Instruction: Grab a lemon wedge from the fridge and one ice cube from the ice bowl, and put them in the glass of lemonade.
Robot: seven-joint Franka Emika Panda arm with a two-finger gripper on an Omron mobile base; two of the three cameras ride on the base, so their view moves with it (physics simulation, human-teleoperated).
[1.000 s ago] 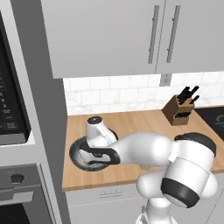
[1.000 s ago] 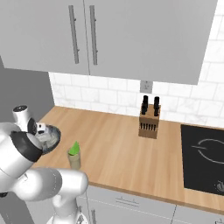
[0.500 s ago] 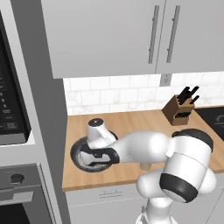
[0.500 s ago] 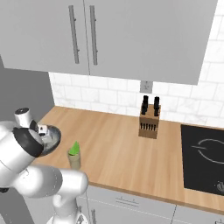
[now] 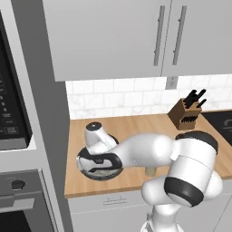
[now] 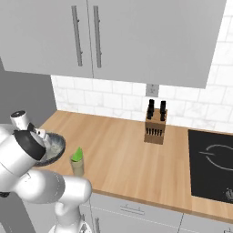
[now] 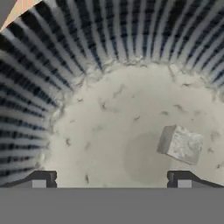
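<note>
The ice bowl (image 5: 87, 168) stands at the left end of the wooden counter, dark speckled outside and pale inside (image 7: 109, 127). My hand hangs straight over it. In the hand view my gripper (image 7: 111, 179) is open, both fingertips (image 7: 43, 178) low above the bowl's floor. One ice cube (image 7: 181, 144) lies just above the right fingertip, outside the gap between the two. The glass of lemonade (image 6: 77, 167) stands right of the bowl (image 6: 55, 144) with the lemon wedge (image 6: 78, 154) sticking out of its top. The fridge is out of view.
A wooden knife block (image 6: 154, 127) stands at the back by the tiled wall. A black cooktop (image 6: 214, 164) takes up the counter's right end. A black-fronted wall oven (image 5: 13, 118) fills the tall cabinet to the left. Grey wall cabinets (image 5: 136, 36) hang overhead.
My hand has shifted slightly left over the ice bowl. The jaws have stayed open, and the glass has not moved, but the bowl has slid slightly toward the front right.
</note>
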